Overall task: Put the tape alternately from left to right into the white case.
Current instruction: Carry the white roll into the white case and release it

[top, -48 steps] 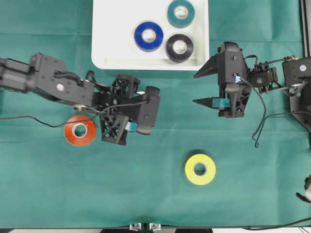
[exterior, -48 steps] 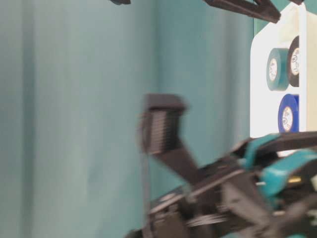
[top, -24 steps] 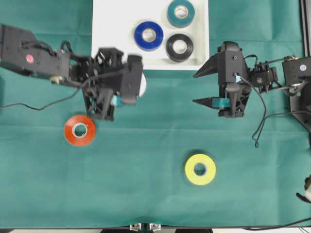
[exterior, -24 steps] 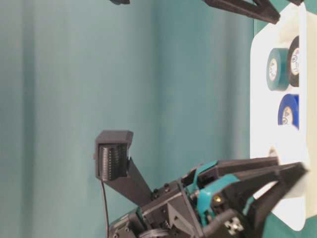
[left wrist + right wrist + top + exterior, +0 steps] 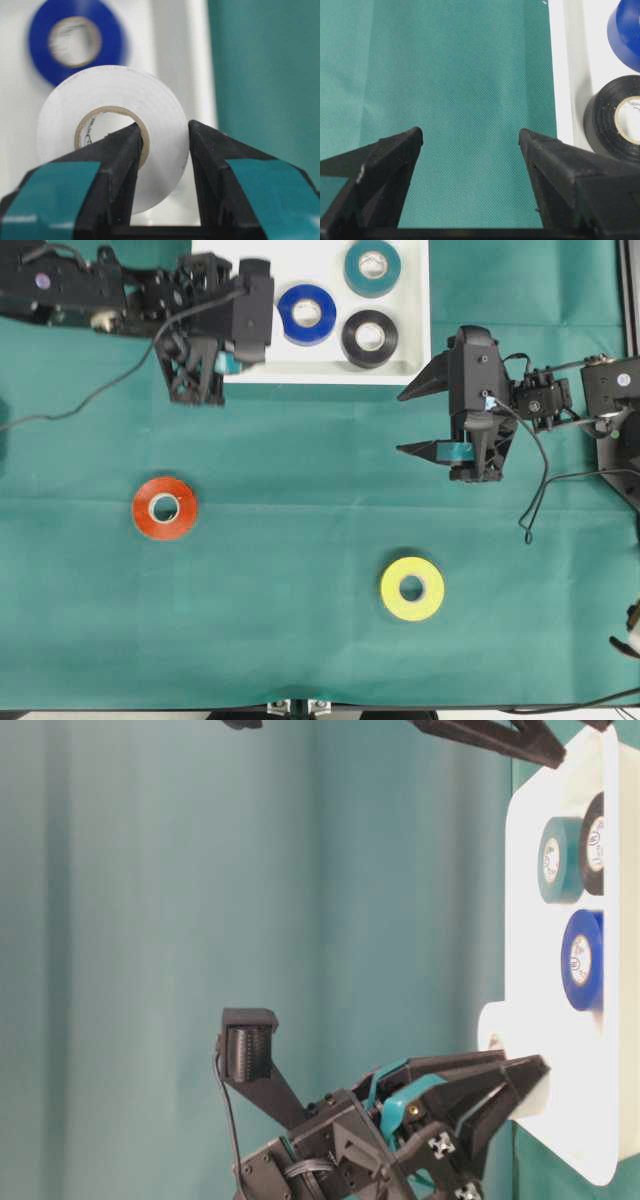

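My left gripper is shut on the white tape, one finger through its core and one outside. It holds the roll over the left part of the white case; the overhead view hides the roll under the gripper. In the table-level view the white tape hangs at the case's near end. The blue, teal and black tapes lie in the case. Orange-red tape and yellow tape lie on the green cloth. My right gripper stands open over bare cloth, right of the case.
A loose black cable hangs from the right arm onto the cloth. The left arm's cable trails over the cloth at far left. A metal rail runs along the right edge. The table's front edge lies below the yellow tape.
My left gripper has carried the white tape from the cloth beside the orange-red roll up and back to over the case's left part. The right arm has not moved.
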Robot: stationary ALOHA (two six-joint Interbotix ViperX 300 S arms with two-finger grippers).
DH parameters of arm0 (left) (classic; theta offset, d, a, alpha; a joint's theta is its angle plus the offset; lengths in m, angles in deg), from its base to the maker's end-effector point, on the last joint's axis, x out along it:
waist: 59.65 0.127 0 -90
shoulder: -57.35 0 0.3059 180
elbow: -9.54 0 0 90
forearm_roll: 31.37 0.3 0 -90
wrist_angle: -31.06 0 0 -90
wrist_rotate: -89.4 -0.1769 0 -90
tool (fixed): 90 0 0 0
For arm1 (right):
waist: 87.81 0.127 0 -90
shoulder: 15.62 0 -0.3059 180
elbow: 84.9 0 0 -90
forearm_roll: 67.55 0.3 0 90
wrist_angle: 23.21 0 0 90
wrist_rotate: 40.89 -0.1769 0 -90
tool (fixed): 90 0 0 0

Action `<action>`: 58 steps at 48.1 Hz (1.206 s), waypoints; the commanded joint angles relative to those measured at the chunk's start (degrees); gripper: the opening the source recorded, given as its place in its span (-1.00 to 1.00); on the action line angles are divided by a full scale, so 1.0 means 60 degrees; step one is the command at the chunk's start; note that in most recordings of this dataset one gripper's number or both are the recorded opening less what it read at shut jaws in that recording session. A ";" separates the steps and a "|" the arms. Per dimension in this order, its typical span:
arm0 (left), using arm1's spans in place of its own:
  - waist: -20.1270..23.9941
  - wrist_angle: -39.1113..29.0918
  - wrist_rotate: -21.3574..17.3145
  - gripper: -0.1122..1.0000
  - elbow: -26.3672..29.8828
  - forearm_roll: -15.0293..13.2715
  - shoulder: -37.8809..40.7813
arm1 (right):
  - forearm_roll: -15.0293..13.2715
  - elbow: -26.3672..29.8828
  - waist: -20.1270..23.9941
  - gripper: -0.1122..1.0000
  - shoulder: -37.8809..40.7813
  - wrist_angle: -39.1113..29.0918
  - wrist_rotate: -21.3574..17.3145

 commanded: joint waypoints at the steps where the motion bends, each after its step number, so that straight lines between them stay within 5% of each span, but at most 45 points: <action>1: 0.0308 0.0088 -0.0146 -0.84 0.0161 0.0029 -0.0190 | 0.0015 0.0073 0.0015 0.72 -0.0117 0.0073 0.0000; 16: 0.1289 0.0410 -0.0352 -0.84 0.0103 0.0029 0.0117 | 0.0000 0.0088 0.0015 0.72 -0.0117 0.0073 0.0000; 45: 0.1846 0.0674 -0.0894 -0.82 0.0454 0.0029 0.0586 | 0.0015 0.0044 0.0015 0.72 -0.0117 0.0073 0.0000; 51: 0.1831 0.0674 -0.0894 -0.47 0.0439 0.0015 0.0557 | 0.0015 0.0044 0.0015 0.72 -0.0117 0.0073 0.0000; 58: 0.1831 0.0674 -0.0864 0.32 0.0366 0.0015 0.0498 | 0.0015 0.0044 0.0015 0.72 -0.0117 0.0073 0.0000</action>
